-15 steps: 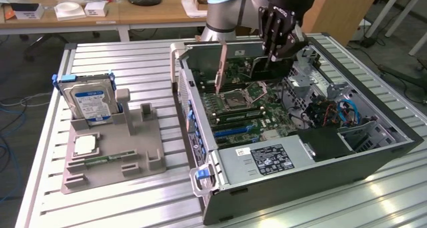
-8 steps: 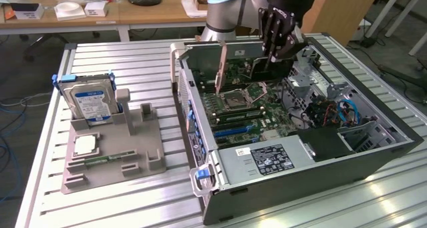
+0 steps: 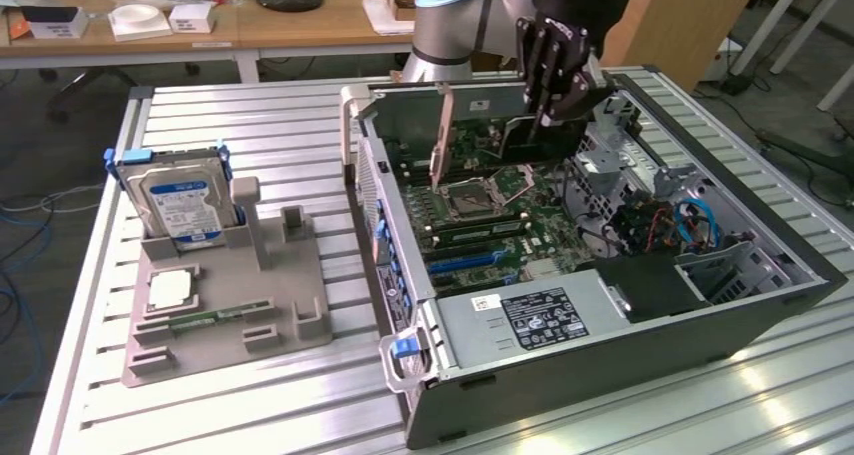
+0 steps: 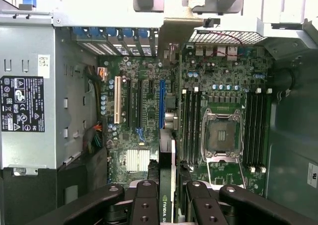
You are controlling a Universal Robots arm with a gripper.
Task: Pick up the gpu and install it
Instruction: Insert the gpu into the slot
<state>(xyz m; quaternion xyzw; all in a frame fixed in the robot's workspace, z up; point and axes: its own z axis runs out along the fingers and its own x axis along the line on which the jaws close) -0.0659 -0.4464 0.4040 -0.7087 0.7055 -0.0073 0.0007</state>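
gpu (image 4: 168, 155) edge-on, clamped between the pincer (image 4: 170, 195) fingers, which are closed on its flat faces; card hangs just below the pincer over motherboard (image 4: 149, 120) in open case (image 3: 747, 305) on table (image 3: 240, 125), not seated. Probably light, stiff, fragile: best gripped near top edge, clear of connector edge

computer case (image 3: 601, 375) sat centre-right on desk (image 3: 240, 125) | parts holder (image 3: 267, 305) lower left beside it | hard drive (image 3: 180, 205) stood in holder | gpu (image 3: 507, 140) hung over motherboard (image 3: 494, 225)
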